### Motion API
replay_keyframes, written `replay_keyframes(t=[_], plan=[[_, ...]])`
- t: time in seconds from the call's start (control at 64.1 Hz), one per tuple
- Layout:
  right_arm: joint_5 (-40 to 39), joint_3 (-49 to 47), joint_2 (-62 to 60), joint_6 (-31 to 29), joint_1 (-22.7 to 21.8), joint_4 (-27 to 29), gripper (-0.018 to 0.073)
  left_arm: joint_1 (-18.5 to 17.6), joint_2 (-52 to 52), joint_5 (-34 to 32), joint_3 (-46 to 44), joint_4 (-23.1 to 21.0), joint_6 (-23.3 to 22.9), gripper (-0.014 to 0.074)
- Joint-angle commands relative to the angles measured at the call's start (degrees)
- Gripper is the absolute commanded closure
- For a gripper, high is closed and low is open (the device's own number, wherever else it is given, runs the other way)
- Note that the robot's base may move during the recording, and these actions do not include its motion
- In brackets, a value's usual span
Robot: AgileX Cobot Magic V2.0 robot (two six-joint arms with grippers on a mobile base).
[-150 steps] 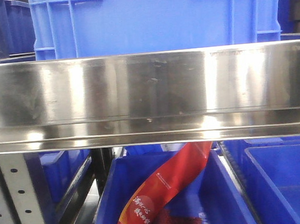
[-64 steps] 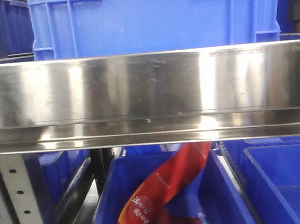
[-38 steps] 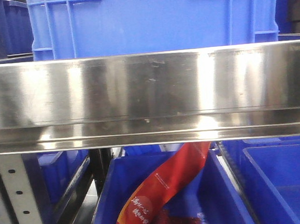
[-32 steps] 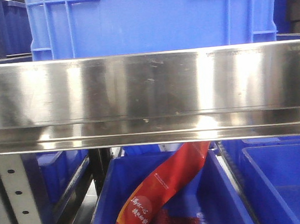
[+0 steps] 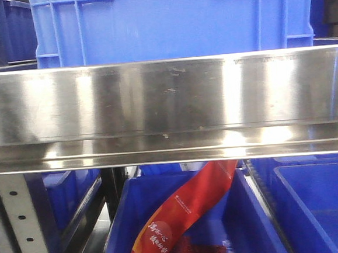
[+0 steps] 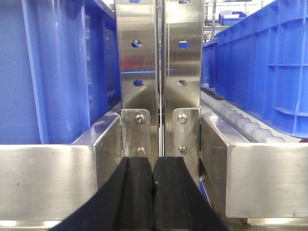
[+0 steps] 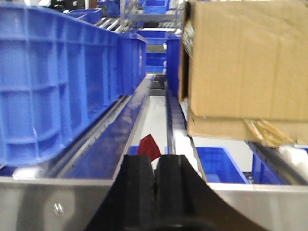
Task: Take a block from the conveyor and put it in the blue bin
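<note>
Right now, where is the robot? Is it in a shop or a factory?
Most likely a warehouse or factory sorting area. Big blue plastic crates sit on shiny steel racks, one rack has a row of rollers for sliding crates along, and a cardboard box rests on another.

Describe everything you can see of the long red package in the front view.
The long red glossy plastic package leans diagonally in an open blue plastic bin below the shiny steel rail. Its upper end passes behind the rail, and its lower end runs out of the picture. White Chinese characters and small print mark its face. Something dark red lies beside it.
</note>
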Motion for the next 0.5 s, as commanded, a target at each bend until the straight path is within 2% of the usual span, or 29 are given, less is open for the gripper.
replay_keyframes(t=[0.0,0.14,0.187,0.483], plan=[[-2.78,3.2,-3.04,-0.08,-0.5,-0.48,0.0712,0.24,-0.33,-0.74,-0.08,0.1,-0.29,0.0707],[-5.68,5.19,-3.48,-0.08,-0.38,-0.48,0.0712,0.24,-0.33,-0.74,-0.08,0.1,-0.29,0.0707],[-3.59,5.19,-3.48,-0.08,-0.37,-0.66,0.0712,0.24,-0.33,-0.74,-0.08,0.1,-0.29,0.0707],[-4.38,5.19,-3.48,-0.08,-0.37,-1.08,0.0712,0.24,-0.33,-0.74,-0.08,0.1,-0.29,0.0707]])
